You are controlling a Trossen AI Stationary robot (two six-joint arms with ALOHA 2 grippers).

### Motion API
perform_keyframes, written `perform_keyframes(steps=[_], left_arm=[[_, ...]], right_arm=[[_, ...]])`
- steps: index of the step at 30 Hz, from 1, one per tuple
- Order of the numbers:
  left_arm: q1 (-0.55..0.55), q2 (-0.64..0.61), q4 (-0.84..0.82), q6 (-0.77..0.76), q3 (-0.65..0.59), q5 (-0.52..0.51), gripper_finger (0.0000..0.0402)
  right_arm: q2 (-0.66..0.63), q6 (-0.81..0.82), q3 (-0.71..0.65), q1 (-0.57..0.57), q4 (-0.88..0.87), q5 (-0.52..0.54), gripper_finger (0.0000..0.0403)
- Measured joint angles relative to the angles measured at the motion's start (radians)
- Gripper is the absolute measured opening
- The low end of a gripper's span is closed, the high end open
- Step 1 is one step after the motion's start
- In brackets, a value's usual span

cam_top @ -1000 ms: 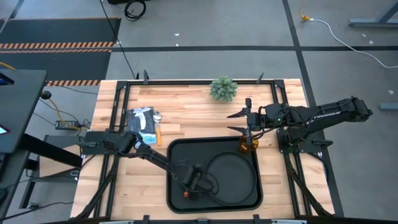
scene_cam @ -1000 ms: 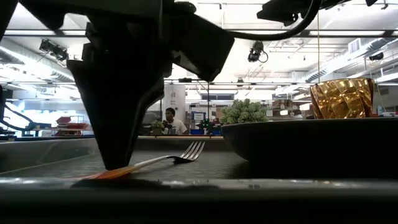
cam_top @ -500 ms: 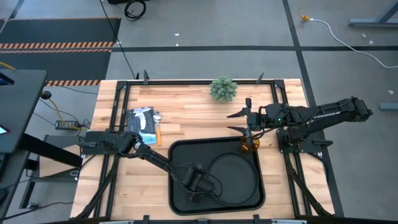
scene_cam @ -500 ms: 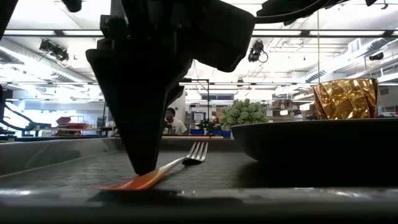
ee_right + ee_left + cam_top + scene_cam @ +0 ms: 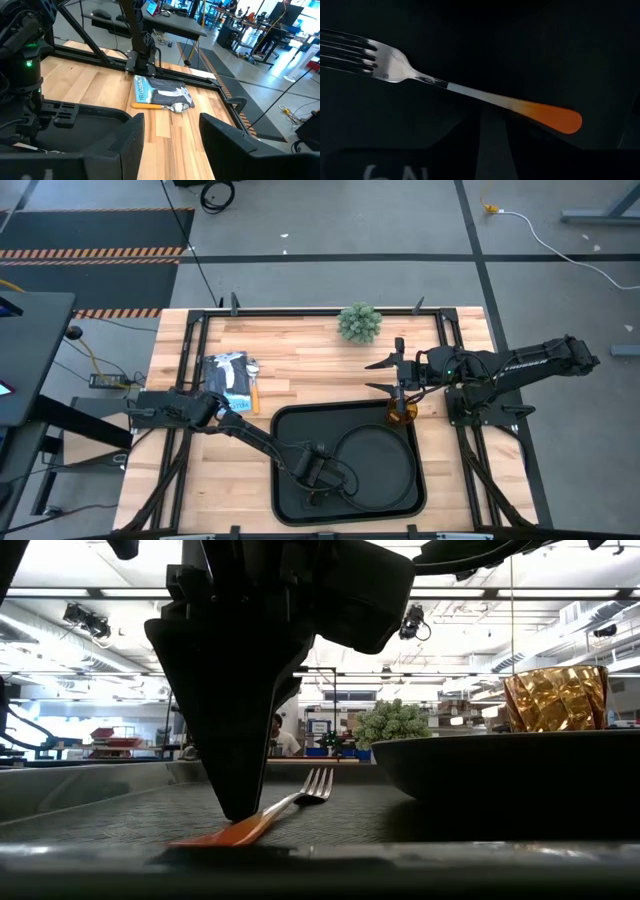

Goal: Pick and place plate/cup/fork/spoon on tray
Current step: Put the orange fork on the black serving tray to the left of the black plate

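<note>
The fork [image 5: 470, 95] lies flat on the tray [image 5: 290, 430] floor, left of the plate [image 5: 378, 465], silver tines toward the far side and orange handle end [image 5: 210, 837] near. My left gripper [image 5: 494, 136] hangs low over the handle, its fingers a narrow gap apart. It shows as a dark wedge in the low view [image 5: 240, 810]. The amber cup [image 5: 401, 413] stands at the tray's far right corner. My right gripper [image 5: 382, 375] waits open just beyond the cup. The spoon [image 5: 255, 383] lies on the table beside a packet. My left gripper points down at the fork's handle [image 5: 250, 827], about midway along it. The wedge tip overlaps the handle in the low view, and I cannot tell whether it touches. All but the fork's tine tips shows uncovered in the left wrist view, resting on the tray.
A small green plant [image 5: 359, 322] stands at the table's far edge. A printed packet [image 5: 228, 375] lies far left of the tray, and also shows in the right wrist view [image 5: 155, 92]. Bare wood lies between the packet and the plant. A person shows far off in the room [image 5: 277, 735].
My left gripper has shifted a little toward the table's right edge, along the fork's handle toward the tines. The fork's orange handle end has slid slightly the same way on the tray floor. Its tines have barely moved.
</note>
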Motion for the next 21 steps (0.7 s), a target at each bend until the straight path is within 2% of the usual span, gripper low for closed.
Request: perform_keyframes(steps=[11, 15, 21], left_arm=[[0.022, 0.000, -0.035, -0.003, 0.000, 0.086, 0.0102], [0.022, 0.000, -0.083, 0.012, 0.020, 0.079, 0.0095], [0.022, -0.002, -0.072, 0.033, 0.045, 0.041, 0.0083]], right_arm=[[0.000, 0.002, 0.000, 0.000, 0.008, 0.000, 0.0196], [0.000, 0.002, 0.000, 0.000, 0.008, 0.000, 0.0196], [0.000, 0.003, 0.000, 0.000, 0.008, 0.000, 0.0196]])
